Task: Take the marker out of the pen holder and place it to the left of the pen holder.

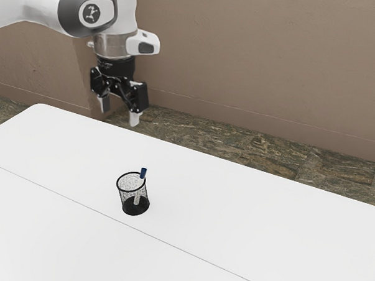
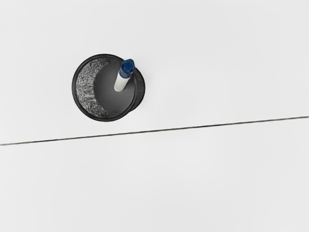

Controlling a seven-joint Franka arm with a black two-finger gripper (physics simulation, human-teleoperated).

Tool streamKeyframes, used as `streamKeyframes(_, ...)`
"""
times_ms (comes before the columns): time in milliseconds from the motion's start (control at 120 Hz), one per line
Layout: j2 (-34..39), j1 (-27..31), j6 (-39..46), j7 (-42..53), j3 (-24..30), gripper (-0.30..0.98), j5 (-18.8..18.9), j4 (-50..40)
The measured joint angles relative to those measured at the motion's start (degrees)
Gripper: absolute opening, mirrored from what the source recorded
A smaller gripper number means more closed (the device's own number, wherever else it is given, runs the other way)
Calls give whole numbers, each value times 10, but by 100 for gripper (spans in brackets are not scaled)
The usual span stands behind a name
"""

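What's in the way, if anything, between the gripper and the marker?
Nothing visible stands between the open gripper and the marker, whose blue end pokes above the pen holder. The holder's mesh wall surrounds only its lower part.

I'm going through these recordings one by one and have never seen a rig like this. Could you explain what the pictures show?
The machine is a single robot arm ending in a black two-finger gripper. The exterior view comes from a camera at the arm's side; the wrist view comes from one on the arm's hand, looking down.

On the white table stands a round, dark mesh pen holder. A marker with a blue top and a pale body leans inside it, its blue end poking above the rim.

Nothing is held: the gripper is up above the table, away from the holder, its two fingers apart with nothing between them.
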State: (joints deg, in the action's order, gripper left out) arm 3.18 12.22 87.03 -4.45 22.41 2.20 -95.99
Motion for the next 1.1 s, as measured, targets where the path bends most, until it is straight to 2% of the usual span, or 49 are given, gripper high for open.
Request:
streamKeyframes(92,-16,-2,23,-3,0,69,14,0)
streamKeyframes(158,-98,-30,41,-5,-13,69,22,38)
streamKeyframes(242,-284,-146,69,-7,-151,69,27,188)
streamKeyframes(300,-393,-203,86,-11,-223,69,27,285)
streamKeyframes(392,-477,-242,129,-20,-270,69,15,342)
streamKeyframes(525,-497,-248,158,-65,-289,69,-11,354)
streamKeyframes(675,-488,-244,128,-137,-318,69,-39,355)
streamKeyframes(783,-488,-242,112,-165,-339,69,-31,350)
streamKeyframes(1000,-488,-234,92,-206,-344,69,-16,326)
streamKeyframes(1100,-449,-236,89,-222,-344,69,-14,265)
